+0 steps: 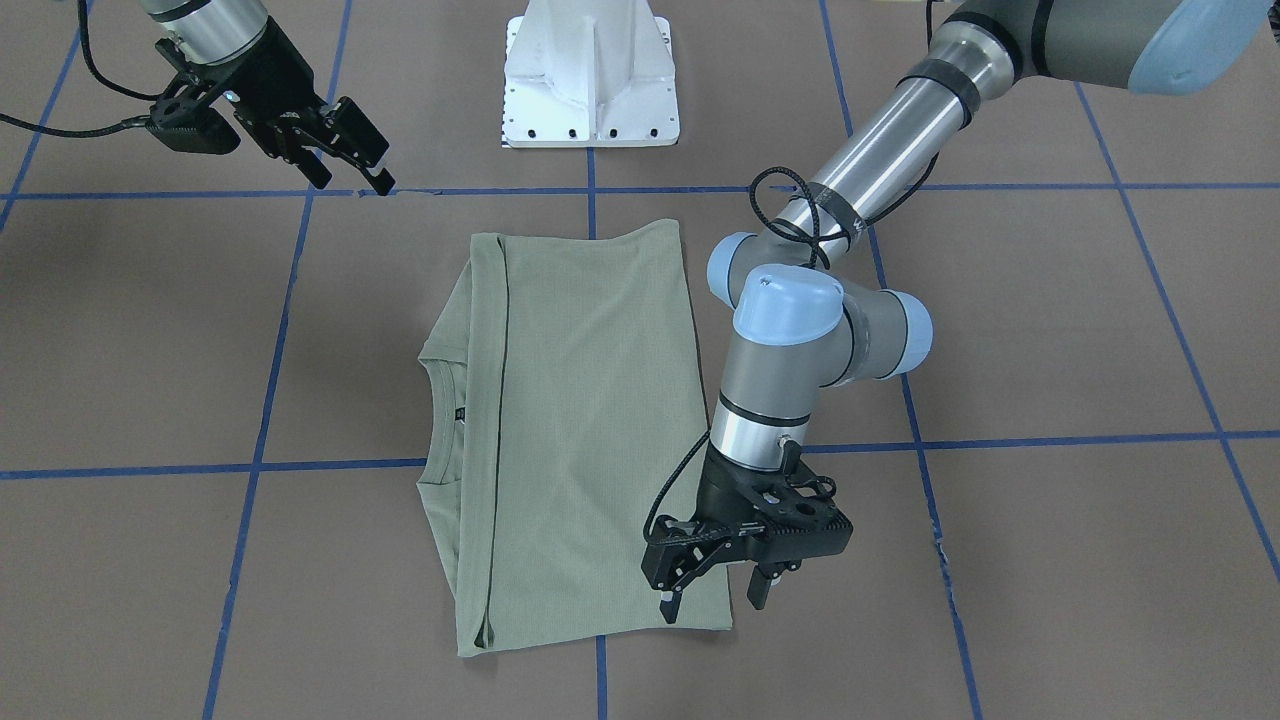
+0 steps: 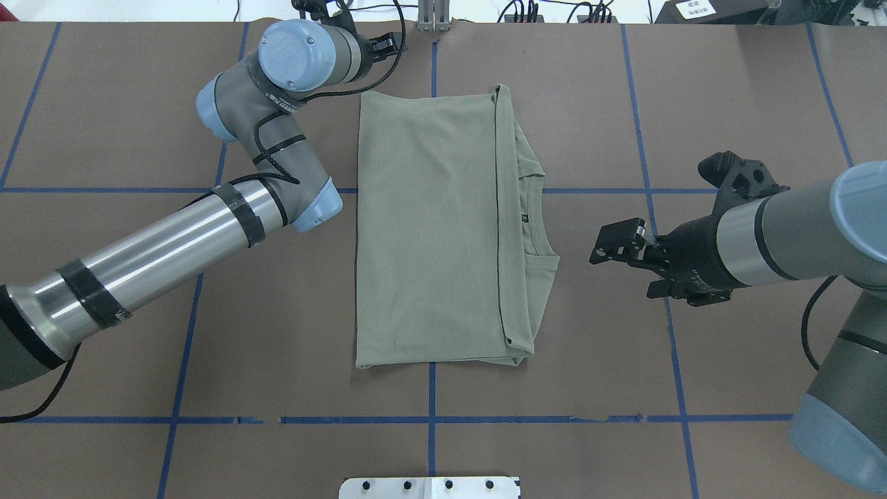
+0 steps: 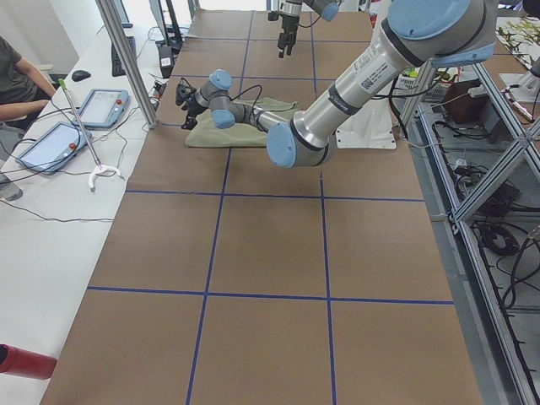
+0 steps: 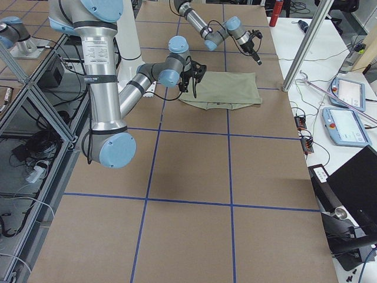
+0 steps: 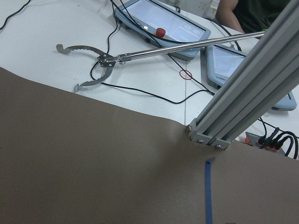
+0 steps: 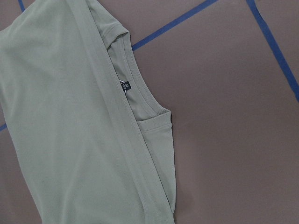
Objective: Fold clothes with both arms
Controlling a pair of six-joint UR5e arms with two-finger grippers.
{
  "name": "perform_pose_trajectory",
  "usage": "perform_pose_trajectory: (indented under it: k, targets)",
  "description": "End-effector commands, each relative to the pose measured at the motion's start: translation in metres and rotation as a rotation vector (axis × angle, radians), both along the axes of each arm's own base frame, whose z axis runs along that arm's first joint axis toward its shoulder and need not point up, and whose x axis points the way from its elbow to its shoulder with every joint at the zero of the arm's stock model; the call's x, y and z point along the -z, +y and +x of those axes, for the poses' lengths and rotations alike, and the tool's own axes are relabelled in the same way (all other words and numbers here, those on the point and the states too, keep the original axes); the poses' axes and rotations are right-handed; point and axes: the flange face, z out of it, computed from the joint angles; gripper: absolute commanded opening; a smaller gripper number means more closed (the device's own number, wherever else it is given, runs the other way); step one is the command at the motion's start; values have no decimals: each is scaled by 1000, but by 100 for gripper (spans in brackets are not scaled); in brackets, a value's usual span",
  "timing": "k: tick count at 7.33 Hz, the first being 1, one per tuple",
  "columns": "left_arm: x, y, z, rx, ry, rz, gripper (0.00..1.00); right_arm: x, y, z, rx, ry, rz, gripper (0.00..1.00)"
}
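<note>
Overhead exterior view shows the green shirt (image 2: 426, 235) lying flat in the middle of the brown table (image 2: 727, 104). It is folded into a tall, neat shape. One folded side lies over the front, and its long edge runs straight down the shirt. The round neck peeks out on the robot's right side, with the small black neck label (image 2: 524, 217) showing inside it. Blue tape lines (image 2: 429, 420) cross the table, and the shirt lies over some of them.

From the front-facing camera, the left gripper (image 1: 712, 603) points down at the shirt's corner on the side far from the robot. Its two fingers are spread wide apart and hold nothing. One finger is over the cloth and the other is just past the shirt's edge. Whether a finger touches the cloth cannot be told.

The right gripper (image 2: 617, 246) is off to the neck side of the shirt, apart from it. Its fingers are spread too, and it holds nothing. Its wrist camera looks down on the neck and the label.

The left wrist camera sees the table's edge, a metal post (image 5: 252, 79) and two tablets (image 5: 163, 23).
</note>
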Motion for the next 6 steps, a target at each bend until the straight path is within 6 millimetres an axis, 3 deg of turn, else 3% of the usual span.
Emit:
perform_pose_trajectory:
  k: [1, 3, 5, 6]
  targets:
    - [-4, 21, -1, -17, 15, 14, 100, 0, -1, 3, -4, 1, 2, 100]
    - [-50, 43, 3, -18, 32, -41, 100, 3, 0, 4, -5, -6, 7, 100]
    - [-41, 49, 5, -23, 49, -36, 100, 11, -3, 9, -16, -19, 16, 100]
    - [-36, 54, 3, -32, 52, -28, 100, 4, -3, 2, -5, -1, 6, 100]
